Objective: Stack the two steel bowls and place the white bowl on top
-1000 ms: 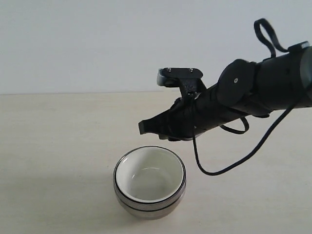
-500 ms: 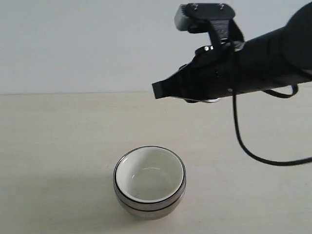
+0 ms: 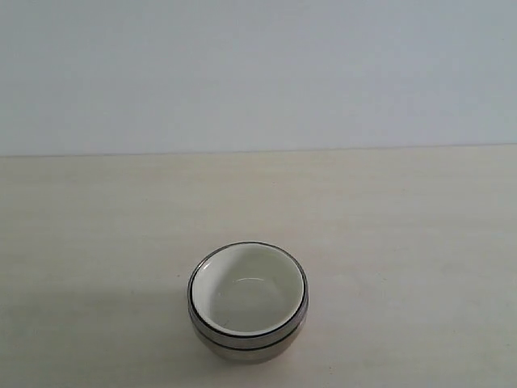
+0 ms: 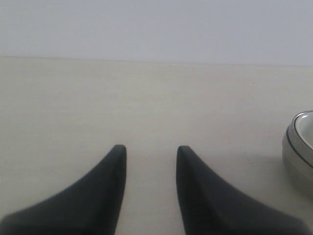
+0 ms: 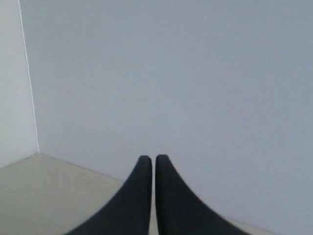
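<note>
In the exterior view the white bowl (image 3: 247,287) sits nested inside the two steel bowls (image 3: 249,341), which form one stack at the front middle of the table. Only the steel rims and outer sides show around it. The stack's edge (image 4: 298,147) also shows in the left wrist view. My left gripper (image 4: 148,149) hovers over bare table beside the stack, open and empty. My right gripper (image 5: 153,159) points at the wall, shut with nothing between its fingers. Neither gripper appears in the exterior view.
The pale wooden table (image 3: 97,218) runs back to a plain light wall (image 3: 258,73). A wall corner (image 5: 27,78) shows in the right wrist view.
The right arm, which hung above and behind the stack, has risen and left the exterior view. The stacked bowls have not moved.
</note>
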Robot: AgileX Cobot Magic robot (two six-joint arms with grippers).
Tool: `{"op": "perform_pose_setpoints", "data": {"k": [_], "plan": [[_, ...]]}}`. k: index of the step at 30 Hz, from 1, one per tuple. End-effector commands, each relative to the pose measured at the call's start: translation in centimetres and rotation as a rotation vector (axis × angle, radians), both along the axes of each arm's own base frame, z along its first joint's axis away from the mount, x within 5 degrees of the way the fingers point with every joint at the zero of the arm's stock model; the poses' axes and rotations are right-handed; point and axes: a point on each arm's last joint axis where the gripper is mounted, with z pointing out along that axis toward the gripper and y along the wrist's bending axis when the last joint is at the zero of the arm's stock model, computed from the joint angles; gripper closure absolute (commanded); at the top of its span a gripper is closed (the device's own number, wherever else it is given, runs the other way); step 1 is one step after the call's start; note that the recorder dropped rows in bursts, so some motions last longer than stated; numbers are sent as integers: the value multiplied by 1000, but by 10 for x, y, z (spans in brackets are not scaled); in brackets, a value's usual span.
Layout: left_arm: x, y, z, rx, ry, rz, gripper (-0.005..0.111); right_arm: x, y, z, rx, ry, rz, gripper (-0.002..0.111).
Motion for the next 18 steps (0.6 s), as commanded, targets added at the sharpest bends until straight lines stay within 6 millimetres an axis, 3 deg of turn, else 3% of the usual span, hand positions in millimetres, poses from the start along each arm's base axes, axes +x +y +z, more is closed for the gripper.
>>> {"op": "perform_pose_setpoints", "data": {"k": [1, 7, 11, 18], "plan": [[0, 0, -1, 1, -6, 3, 74, -17, -18, -8, 38, -77, -60, 108], [0, 0, -1, 1, -6, 3, 74, -54, -41, 1, 129, -201, -55, 108], [0, 0, -1, 1, -6, 3, 74, -94, -63, 4, 201, -325, -28, 108], [0, 0, -1, 1, -6, 3, 74, -113, -67, -4, 252, -286, -29, 108]]}}
